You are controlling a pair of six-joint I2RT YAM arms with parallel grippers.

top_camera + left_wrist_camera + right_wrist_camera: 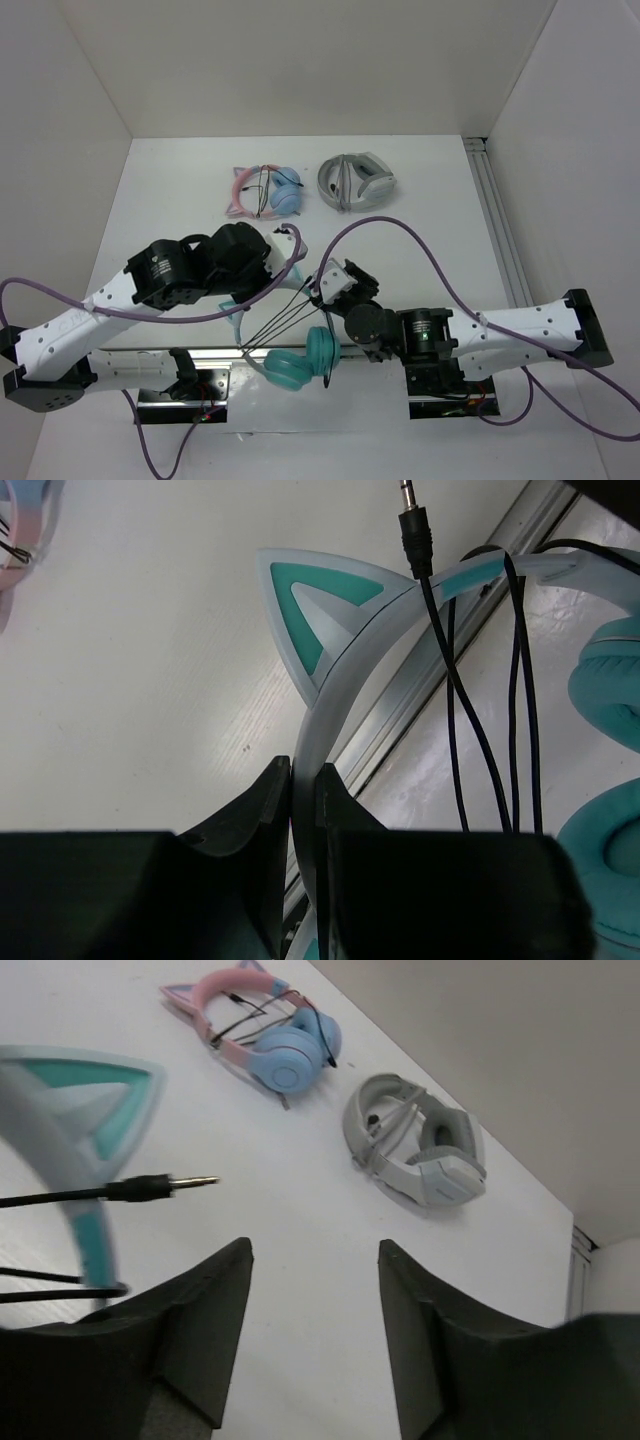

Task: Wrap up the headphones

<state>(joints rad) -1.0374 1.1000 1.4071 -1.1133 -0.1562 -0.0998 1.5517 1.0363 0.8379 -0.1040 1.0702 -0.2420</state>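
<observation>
Holding the headphones (300,365) at the near edge of the surface (420,230), mid-width, between both arms. Clamping the left hand (303,780) on the pale headband (345,665), fingers (265,810) pressing flat on both sides of it. Leaving the right hand (315,1260) spread apart, gripping nothing, just beside the cable (50,1198).

Getting from the top view only: both ear cups (318,348) sitting over the near edge, and cable strands fanning from beside the right hand toward the headband.

Getting from the left wrist only: clamp contact, several cable passes crossing the headband, and the plug (413,520) sticking up free. Also seeing a grooved aluminium rail (395,715) running diagonally underneath.

Getting from the right wrist only: the open gap between the fingers, and the bare metal plug tip touching nothing.

Noting materials:
- smooth matte plastic headband
- triangular cat ear (315,605) with teal inset
- soft padded teal cups
- thin round black cable
- black wedge-shaped fingers

Spotting pink-and-blue headphones (265,190) and grey-and-white headphones (357,182) lying side by side near the far edge, not touching.
</observation>
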